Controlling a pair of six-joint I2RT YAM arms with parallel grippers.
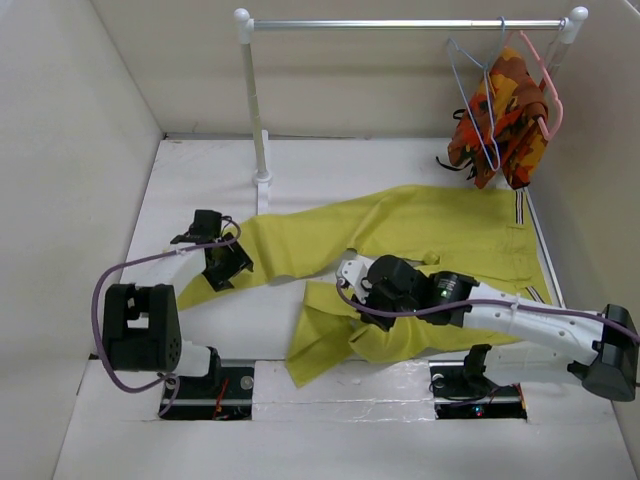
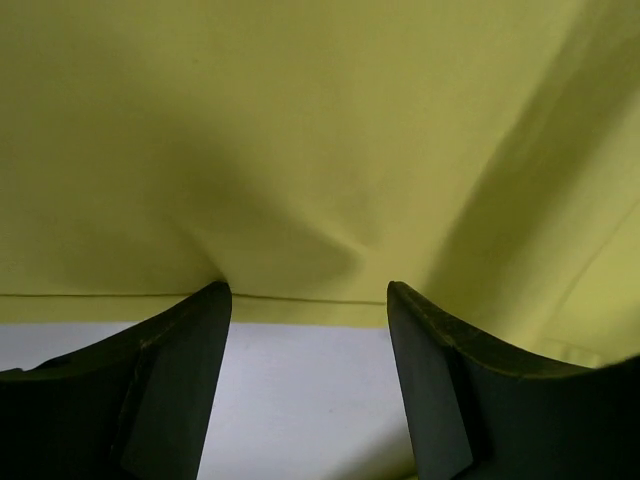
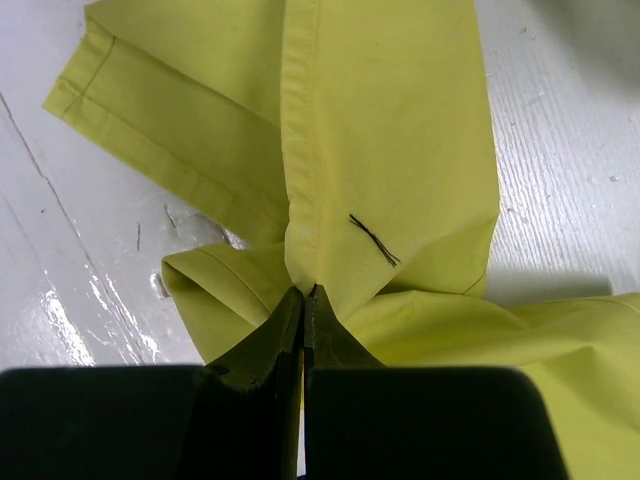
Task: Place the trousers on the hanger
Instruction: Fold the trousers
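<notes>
Trousers are lying spread across the table, waistband toward the right wall and legs trailing toward the arms. They are lying well apart from the hanger, which is hanging on the rail beside the pink hanger.

The right gripper is pinching a raised fold of one leg, jaws closed tight on the cloth. The left gripper is sitting with jaws apart, straddling the edge of the other leg without clamping it.

The step appears to be gathering the legs. Doing it well is likely calling for the left fingers to be pushing further over that edge before closing, so the grip is catching more than the bare rim.

The right wrist view is showing a seam and a loose dark thread just beyond the pinch. The top view is missing these, and it alone is showing the hanger.
</notes>
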